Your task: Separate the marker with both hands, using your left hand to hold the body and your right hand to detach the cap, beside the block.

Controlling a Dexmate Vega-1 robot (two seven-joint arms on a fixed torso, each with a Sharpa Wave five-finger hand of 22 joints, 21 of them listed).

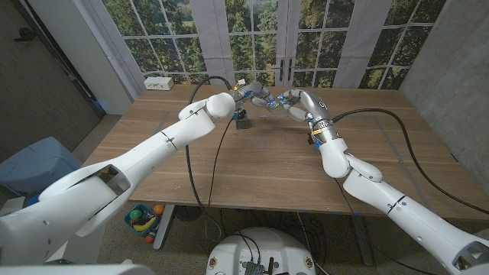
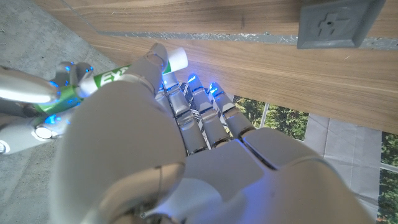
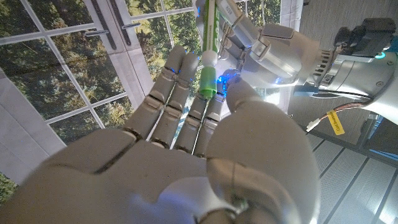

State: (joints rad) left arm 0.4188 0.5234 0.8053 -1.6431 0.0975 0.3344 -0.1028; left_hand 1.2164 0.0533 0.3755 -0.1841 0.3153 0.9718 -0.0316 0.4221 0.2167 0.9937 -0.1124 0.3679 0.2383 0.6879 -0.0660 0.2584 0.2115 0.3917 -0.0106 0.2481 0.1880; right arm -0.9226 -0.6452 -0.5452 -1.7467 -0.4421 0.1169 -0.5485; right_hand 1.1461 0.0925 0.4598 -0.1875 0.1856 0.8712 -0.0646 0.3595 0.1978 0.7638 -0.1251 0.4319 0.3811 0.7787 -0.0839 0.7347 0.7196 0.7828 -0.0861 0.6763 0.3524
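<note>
Held in the air just beside the block [image 1: 242, 121], the marker body [image 2: 118, 76] sits gripped in the left hand [image 1: 258, 97] while the right hand [image 1: 289, 102] is partly open around the green cap [image 3: 208, 81], still on the marker.

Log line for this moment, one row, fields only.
left hand: holds white-and-green marker body | right hand: partly open around green cap | cap: still on | small dark block: on wooden table
</note>
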